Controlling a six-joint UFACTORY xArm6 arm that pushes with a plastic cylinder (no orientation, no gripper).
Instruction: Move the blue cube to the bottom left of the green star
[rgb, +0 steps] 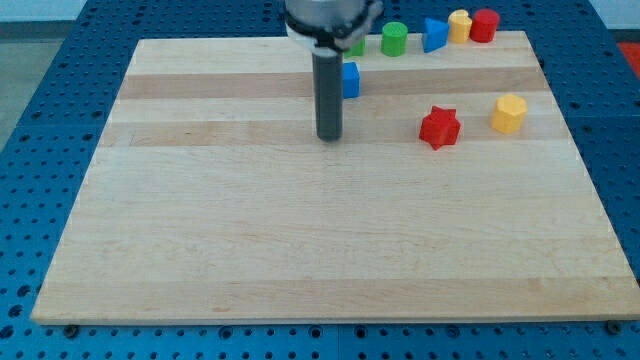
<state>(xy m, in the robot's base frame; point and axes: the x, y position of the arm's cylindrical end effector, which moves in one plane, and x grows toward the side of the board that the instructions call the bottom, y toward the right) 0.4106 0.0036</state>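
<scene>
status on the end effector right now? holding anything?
No jaws on this arm: my tip is a bare rod end on the board, holding nothing. The blue cube sits just up-right of it, partly hidden by the rod.

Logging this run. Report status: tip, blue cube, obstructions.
My tip down on board, just bottom-left of blue cube. Cube partly hidden behind rod. Green star mostly hidden at the view's top. Nothing between them.

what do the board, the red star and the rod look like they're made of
Board: pale wood, likely joined planks, with visible grain and strip bands; matte.
Red star: probably plastic or painted wood, uniform colour, smooth with a slight sheen.
Rod: dark and smooth, perhaps metal or plastic; I can't tell which.
</scene>
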